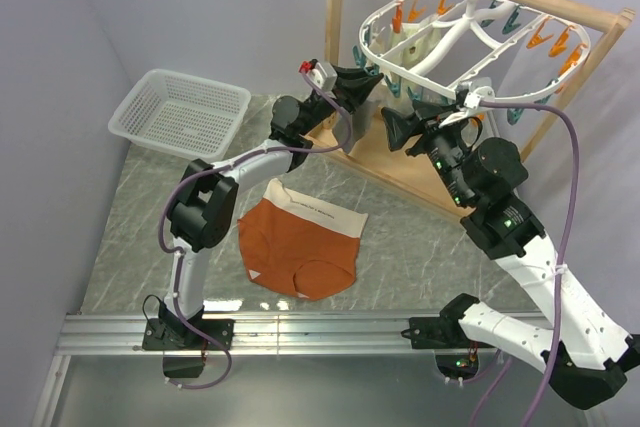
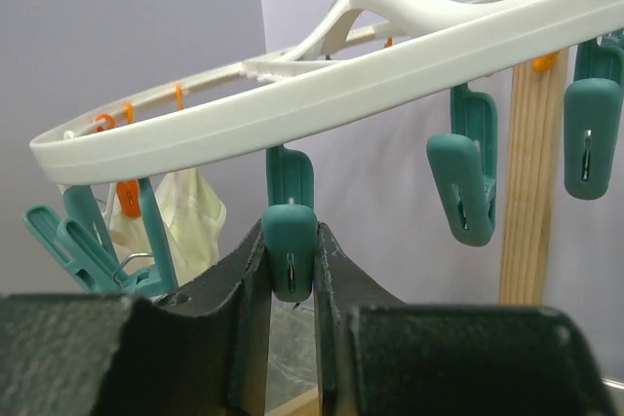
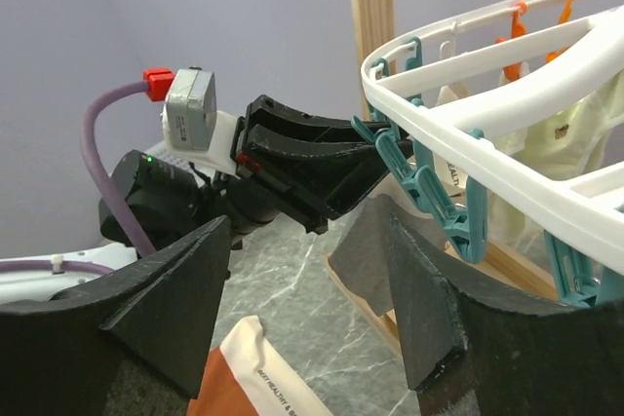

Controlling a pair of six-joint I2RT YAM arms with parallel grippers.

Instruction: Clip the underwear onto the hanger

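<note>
The rust-orange underwear (image 1: 300,245) with a cream waistband lies flat on the table between the arms; its corner also shows in the right wrist view (image 3: 249,377). The white oval hanger (image 1: 445,32) hangs by its hook from the wooden rod, ringed with teal and orange clothespins. My left gripper (image 1: 368,84) is raised to the hanger's left rim (image 2: 390,85) and is shut on a dangling teal clothespin (image 2: 291,260), one finger on each side of it. My right gripper (image 1: 393,128) is open and empty, just right of the left gripper (image 3: 361,158), above the table.
A white mesh basket (image 1: 180,112) stands at the back left. The wooden frame (image 1: 337,7) with its base bar (image 1: 400,175) stands at the back right. A grey cloth (image 1: 352,133) and a cream cloth (image 1: 420,44) hang from the hanger's pins.
</note>
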